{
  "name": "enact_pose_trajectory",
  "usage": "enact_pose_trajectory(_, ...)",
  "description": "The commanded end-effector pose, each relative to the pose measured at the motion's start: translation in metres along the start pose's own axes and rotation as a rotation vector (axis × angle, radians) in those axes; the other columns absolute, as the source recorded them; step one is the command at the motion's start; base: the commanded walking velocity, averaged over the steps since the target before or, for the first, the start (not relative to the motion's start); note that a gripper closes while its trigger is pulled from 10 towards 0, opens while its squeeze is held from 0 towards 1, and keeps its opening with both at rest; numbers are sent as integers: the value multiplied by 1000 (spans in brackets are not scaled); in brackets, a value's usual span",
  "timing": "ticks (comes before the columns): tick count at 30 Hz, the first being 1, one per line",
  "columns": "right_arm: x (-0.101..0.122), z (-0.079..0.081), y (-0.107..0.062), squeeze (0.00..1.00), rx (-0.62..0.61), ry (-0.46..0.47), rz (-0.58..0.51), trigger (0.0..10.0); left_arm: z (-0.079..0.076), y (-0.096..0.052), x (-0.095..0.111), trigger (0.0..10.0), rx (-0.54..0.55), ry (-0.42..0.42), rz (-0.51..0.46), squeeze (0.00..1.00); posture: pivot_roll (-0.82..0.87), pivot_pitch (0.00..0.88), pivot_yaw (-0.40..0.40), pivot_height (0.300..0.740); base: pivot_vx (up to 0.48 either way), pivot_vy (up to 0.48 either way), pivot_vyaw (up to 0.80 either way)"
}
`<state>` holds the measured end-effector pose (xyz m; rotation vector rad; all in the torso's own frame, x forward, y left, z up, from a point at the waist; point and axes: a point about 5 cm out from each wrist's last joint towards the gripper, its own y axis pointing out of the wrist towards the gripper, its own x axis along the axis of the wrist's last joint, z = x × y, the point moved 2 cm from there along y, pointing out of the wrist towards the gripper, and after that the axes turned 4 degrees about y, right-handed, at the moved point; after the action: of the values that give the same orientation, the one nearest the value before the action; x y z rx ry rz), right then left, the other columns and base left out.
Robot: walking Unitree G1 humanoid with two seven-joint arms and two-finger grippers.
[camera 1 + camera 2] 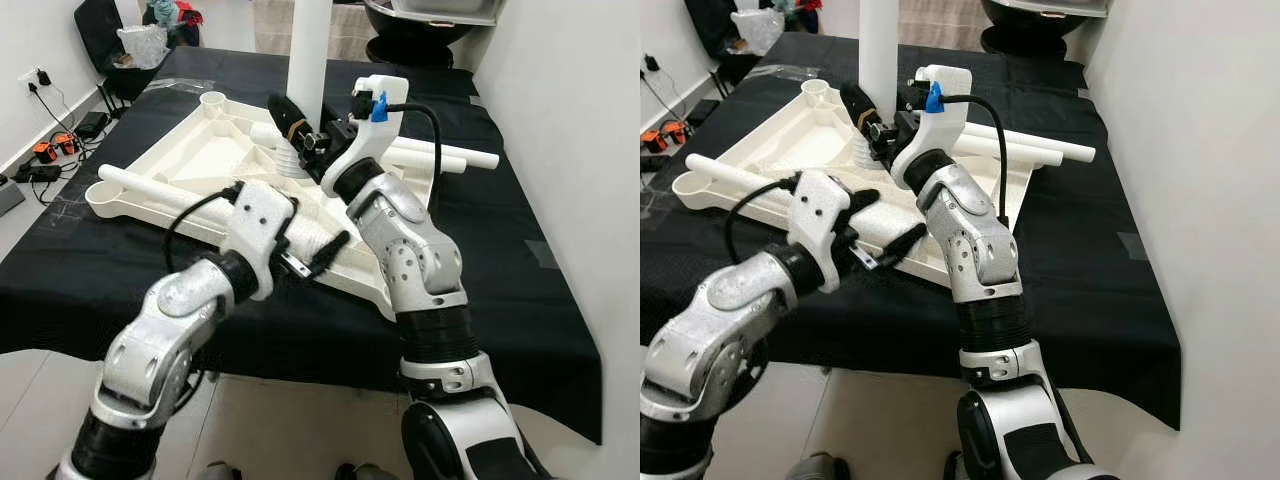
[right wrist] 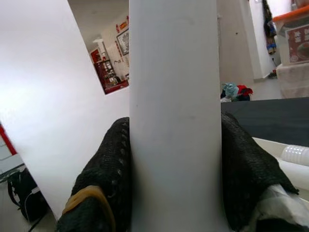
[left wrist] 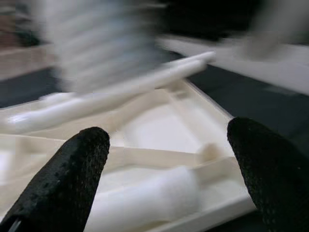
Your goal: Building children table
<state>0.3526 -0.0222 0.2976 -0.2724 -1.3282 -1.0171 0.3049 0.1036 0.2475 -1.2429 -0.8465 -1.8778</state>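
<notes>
Upright: leg (image 1: 309, 45), long axis vertical, clamped in right gripper (image 1: 297, 135) over far side of tabletop (image 1: 190, 160). Left gripper (image 1: 318, 256) spread apart, empty, hovering near edge.

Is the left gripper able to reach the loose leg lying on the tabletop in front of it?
Probably yes. The left gripper is open just above the near leg, which lies between its fingers with nothing in between.
</notes>
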Motion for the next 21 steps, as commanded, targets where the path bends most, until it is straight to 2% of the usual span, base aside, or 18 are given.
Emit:
enact_pose_trajectory(1,-7,6,-5,0,9,32,10,0,19,1,5,10000,74,47,-23,0,26,81,-52,740,0,0,0)
enact_pose_trajectory(7,-12,7,-8,0,-2,28,26,0,27,3,10,10000,66,54,-46,0,23,80,-53,740,0,0,0)
enact_pose_trajectory(10,-13,9,-9,0,3,29,31,0,25,4,11,10000,36,53,-51,0,20,80,-50,740,0,0,0)
enact_pose_trajectory(11,-15,11,-11,0,9,28,39,0,18,6,13,10000,-33,59,-55,0,20,80,-50,740,0,0,0)
enact_pose_trajectory(14,-16,12,-11,0,11,22,42,0,14,8,14,10000,-60,58,-59,0,21,74,-45,740,0,0,0)
enact_pose_trajectory(18,-18,12,-12,0,10,17,50,0,14,14,14,10000,-46,87,-72,0,16,73,-45,740,0,0,0)
enact_pose_trajectory(19,-18,12,-13,0,7,16,55,0,18,15,14,10000,-20,93,-77,0,14,70,-45,740,0,0,0)
enact_pose_trajectory(21,-22,7,-17,0,-5,6,72,0,37,15,15,10000,89,143,-78,0,14,70,-46,740,0,0,0)
